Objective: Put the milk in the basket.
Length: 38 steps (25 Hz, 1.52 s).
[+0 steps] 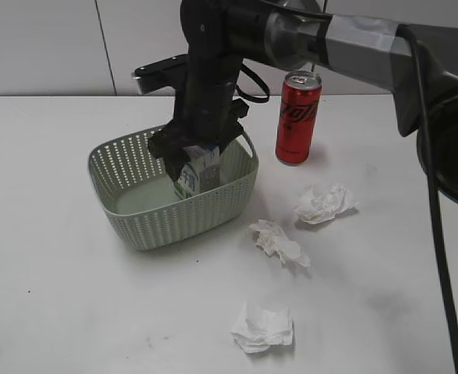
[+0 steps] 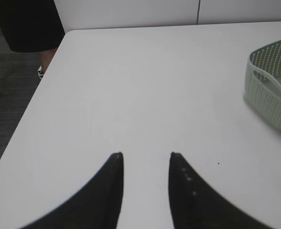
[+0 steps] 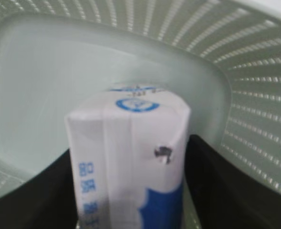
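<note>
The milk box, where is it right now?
In the exterior view, the milk is inside the green basket, left of the red can, between the right gripper's open fingers.

White table (image 1: 58, 273) carries basket (image 1: 135, 214), red can (image 1: 297, 117) (upright), three crumpled tissues (image 1: 262, 327).

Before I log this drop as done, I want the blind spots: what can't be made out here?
- Exterior view: the right gripper hides the top of the milk; whether it rests on the basket floor is unclear.
- Right wrist view: the milk's lower part is cut off.
- Left wrist view: most of the basket is cut off.
</note>
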Tool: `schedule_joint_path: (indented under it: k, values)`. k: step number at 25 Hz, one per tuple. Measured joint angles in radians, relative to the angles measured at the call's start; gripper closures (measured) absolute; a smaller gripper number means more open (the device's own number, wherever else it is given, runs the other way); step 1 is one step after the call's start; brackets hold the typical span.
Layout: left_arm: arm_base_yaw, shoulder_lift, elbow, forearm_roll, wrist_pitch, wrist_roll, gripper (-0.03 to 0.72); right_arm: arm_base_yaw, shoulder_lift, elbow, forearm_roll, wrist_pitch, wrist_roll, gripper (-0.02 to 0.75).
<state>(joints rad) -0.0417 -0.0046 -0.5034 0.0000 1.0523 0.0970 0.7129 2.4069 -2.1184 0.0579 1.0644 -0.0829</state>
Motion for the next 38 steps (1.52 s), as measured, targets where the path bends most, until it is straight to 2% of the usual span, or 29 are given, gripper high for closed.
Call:
schedule_joint_path:
  k: [8,11,21,27,34,38]
  values:
    - [0.0,0.0,0.0,0.0,0.0,0.0,0.449,-0.003,-0.056,-0.099,0.009,0.098,0.001,0.08]
    - [0.0,0.0,0.0,0.0,0.0,0.0,0.449,-0.012,-0.133,-0.103,-0.026,0.125,0.003,0.08]
    - [0.0,0.0,0.0,0.0,0.0,0.0,0.449,-0.138,-0.415,-0.081,-0.134,0.144,0.056,0.092]
    - [0.0,0.0,0.0,0.0,0.0,0.0,0.449,-0.242,-0.585,0.126,-0.182,0.144,0.071,0.108]
    - [0.0,0.0,0.0,0.0,0.0,0.0,0.449,-0.381,-0.803,0.541,-0.202,0.143,0.089,0.135]
    - [0.0,0.0,0.0,0.0,0.0,0.0,0.449,-0.402,-0.96,0.769,-0.208,0.102,0.1,0.141]
